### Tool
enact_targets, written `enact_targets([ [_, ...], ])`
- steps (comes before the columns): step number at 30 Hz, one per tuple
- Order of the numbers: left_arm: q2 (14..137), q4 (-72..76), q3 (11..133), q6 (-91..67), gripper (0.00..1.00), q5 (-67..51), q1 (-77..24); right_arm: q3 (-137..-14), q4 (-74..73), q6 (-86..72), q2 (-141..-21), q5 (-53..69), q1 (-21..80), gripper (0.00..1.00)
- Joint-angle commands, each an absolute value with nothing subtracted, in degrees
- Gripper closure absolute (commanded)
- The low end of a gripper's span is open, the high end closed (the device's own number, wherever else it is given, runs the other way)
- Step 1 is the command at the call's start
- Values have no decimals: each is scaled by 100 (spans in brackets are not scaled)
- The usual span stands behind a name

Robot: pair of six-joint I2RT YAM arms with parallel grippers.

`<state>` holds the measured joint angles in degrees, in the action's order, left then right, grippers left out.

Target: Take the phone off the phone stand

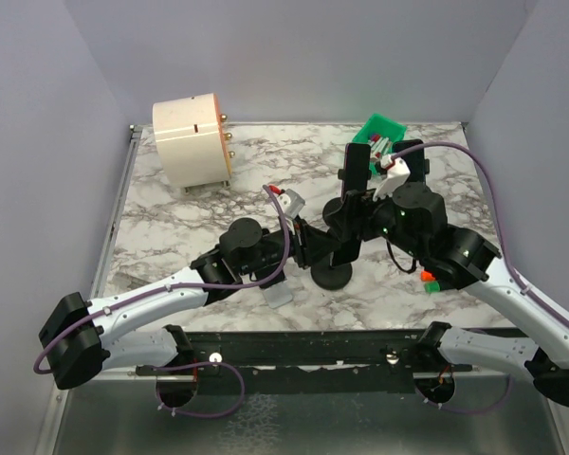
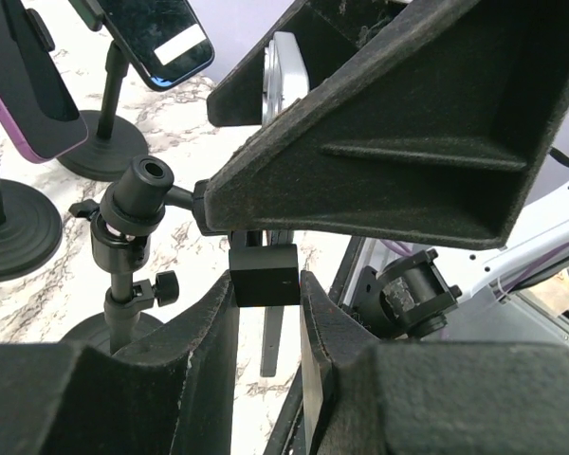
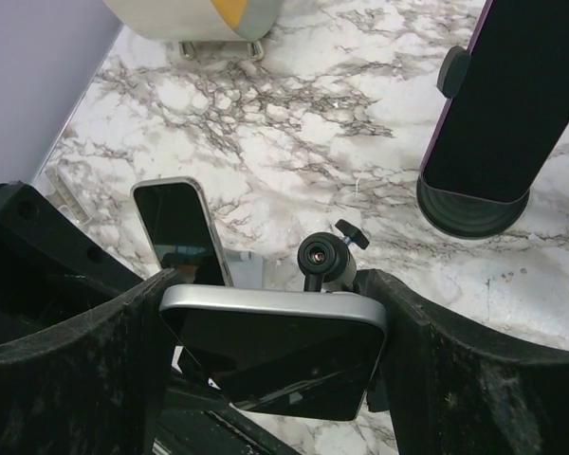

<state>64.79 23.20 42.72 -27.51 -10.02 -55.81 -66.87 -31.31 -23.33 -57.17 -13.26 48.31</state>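
Note:
The phone [image 3: 275,365], dark glass with a silver rim, sits between my right gripper's [image 3: 270,346] fingers, which press on both its side edges. The stand's black ball head [image 3: 324,256] shows just behind it. In the top view both grippers meet over the stand's round black base [image 1: 332,275], and the phone is mostly hidden by them. My left gripper [image 2: 266,318] is shut on the stand's black clamp block [image 2: 264,275], beside the stand's upright post and knob [image 2: 133,256]. It shows in the top view [image 1: 308,245], with my right gripper [image 1: 356,213] opposite it.
A purple phone [image 1: 357,171] stands on another round-based stand [image 3: 472,210] behind, and a dark blue phone [image 2: 156,38] on a third. A silver-rimmed phone [image 3: 175,232] shows on the marble at left. A cream cylinder [image 1: 190,140] and a green part [image 1: 384,128] stand at the back.

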Motion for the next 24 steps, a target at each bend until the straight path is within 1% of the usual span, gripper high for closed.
enact_targets([
  [1,6476,2505,4394,-2868,100,-928,-5562,-6671,-3133,-2389,-5435,-1384,4848,13],
  [2,6477,2509,4394,-2881,100,-905,-5563,-6663,-3145,-2390,-5424,-1369,4857,7],
  [4,6495,2514,4411,-2906,100,-887,-5563,-6654,-3190,-2393,-5406,-1335,4852,1],
  [19,6572,2549,4551,-3189,100,-553,-5563,-6557,-3263,-2241,-5379,-1349,4857,0],
  [24,6595,2549,4574,-3236,100,-519,-5563,-6565,-3299,-2159,-5442,-1390,4853,2],
])
